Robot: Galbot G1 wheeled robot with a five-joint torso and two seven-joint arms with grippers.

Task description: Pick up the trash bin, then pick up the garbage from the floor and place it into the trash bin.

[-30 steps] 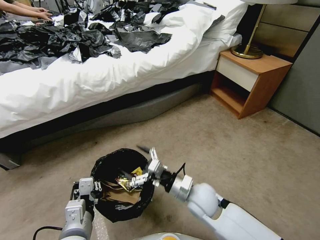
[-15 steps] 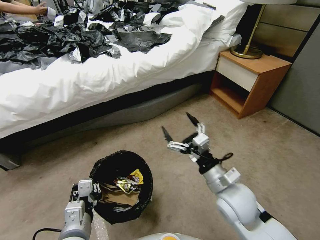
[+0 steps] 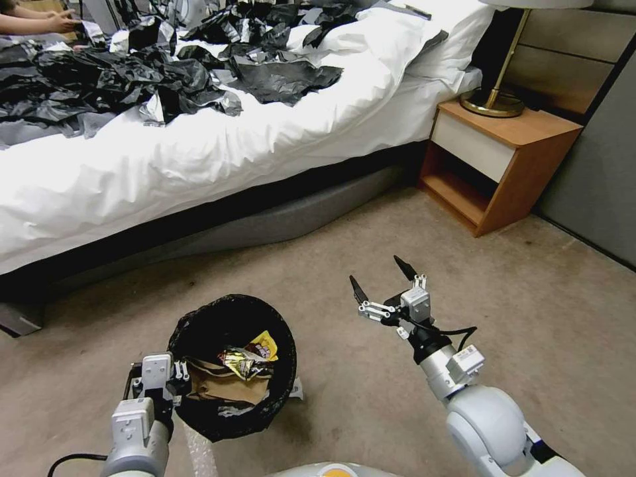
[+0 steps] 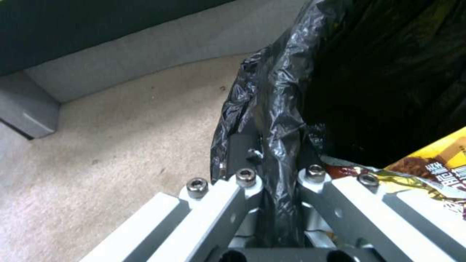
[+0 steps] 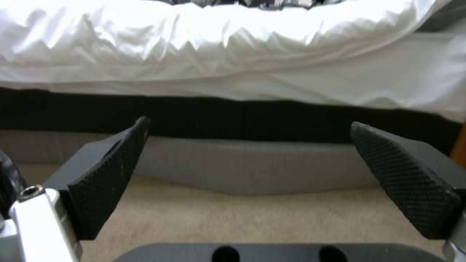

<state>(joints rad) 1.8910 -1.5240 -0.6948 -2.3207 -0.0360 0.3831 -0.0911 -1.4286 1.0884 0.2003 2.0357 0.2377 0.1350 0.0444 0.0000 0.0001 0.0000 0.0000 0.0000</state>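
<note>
The trash bin (image 3: 199, 331), lined with a crinkled black bag, hangs low at the front left. My left gripper (image 3: 159, 379) is shut on its left rim. In the left wrist view the left gripper (image 4: 279, 171) pinches the black liner (image 4: 286, 109). Garbage lies inside the bin: a yellow wrapper (image 3: 266, 344), a gold wrapper (image 3: 240, 363) and a crumpled brown paper bag (image 3: 222, 389). The yellow wrapper (image 4: 437, 163) also shows beside the fingers. My right gripper (image 3: 383, 283) hovers open and empty over the carpet, right of the bin. Its pads (image 5: 111, 174) stand wide apart, facing the bed.
A bed (image 3: 199, 152) with a white duvet runs across the back, strewn with black shredded plastic (image 3: 119, 79). A person's hand (image 3: 46, 21) rests at its far left. A wooden nightstand (image 3: 497, 165) with a brass lamp (image 3: 493, 99) stands at the right. Beige carpet (image 3: 530, 318) lies open on the right.
My right gripper has come out of the bin, leaving the gold wrapper inside, and swung right and up, open. The bin and left gripper have shifted slightly left.
</note>
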